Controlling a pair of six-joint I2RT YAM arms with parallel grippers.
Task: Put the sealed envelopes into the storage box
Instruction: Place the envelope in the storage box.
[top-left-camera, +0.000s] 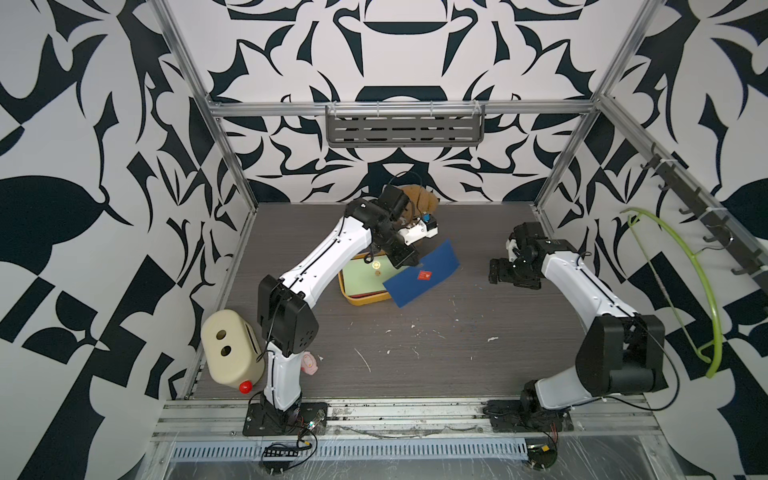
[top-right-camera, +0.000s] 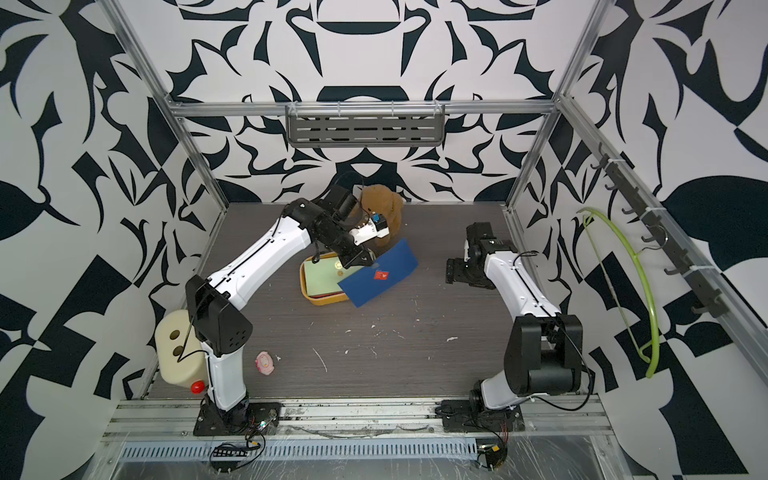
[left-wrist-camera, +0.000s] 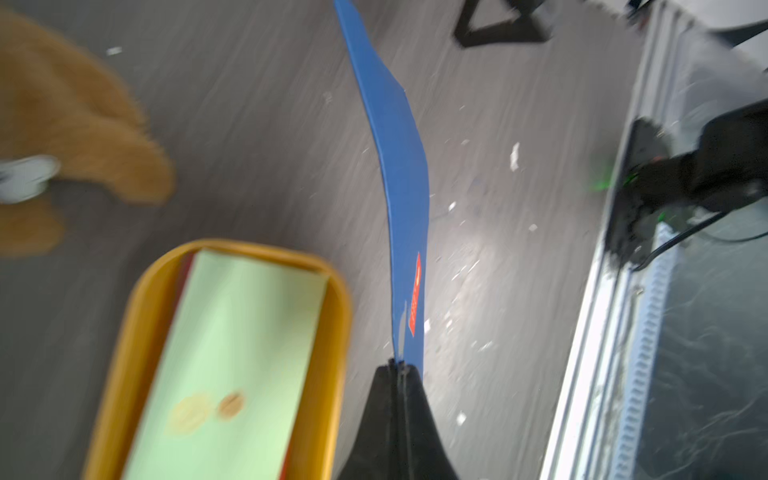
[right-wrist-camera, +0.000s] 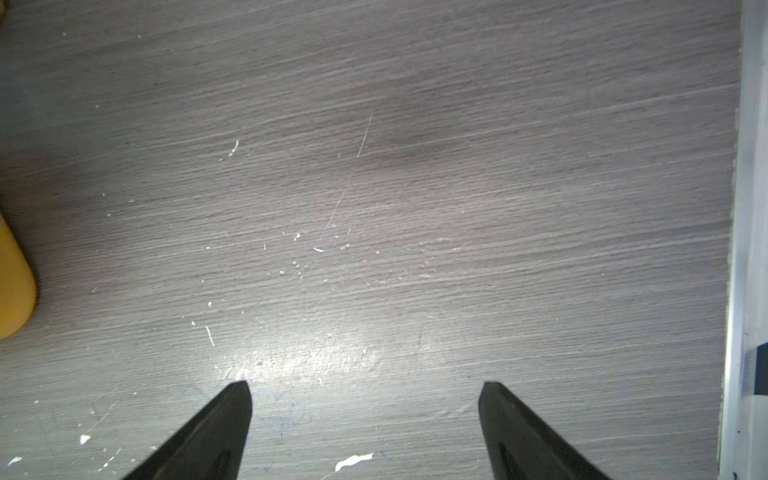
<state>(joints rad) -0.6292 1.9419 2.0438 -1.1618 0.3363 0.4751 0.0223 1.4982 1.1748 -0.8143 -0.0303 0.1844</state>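
In both top views the left gripper (top-left-camera: 417, 263) is seen closed on one long edge of a navy envelope (top-left-camera: 424, 274), which is held slanting off the table (top-left-camera: 415, 353) and covers part of the side of the yellow storage box (top-left-camera: 360, 300) that faces the right arm; whether paper and rim touch cannot be told. A red sticker seal (top-left-camera: 424, 274) is carried on the envelope's upper face. Inside the box a pale green envelope (top-left-camera: 363, 276) lies flat on top. A brown teddy bear (top-right-camera: 380, 203) sits just behind the left wrist at the back wall, and its lower part is hidden by the arm. A cream box (top-left-camera: 230, 347) with two holes, a red ball (top-left-camera: 245, 387) and a small pink toy (top-right-camera: 264, 362) are grouped by the left arm's base, well apart from the storage box. The right gripper (top-left-camera: 505, 272) is held over bare table, apart from the envelope. In the blurred left wrist view the black fingers (left-wrist-camera: 386, 399) are pressed together on the navy envelope, which is seen nearly edge-on and bowed, just beside the box; a red edge shows under the pale green envelope. In the right wrist view the fingers (right-wrist-camera: 224, 419) are spread wide with nothing between them, and only a corner of the yellow box is caught at the frame's edge.
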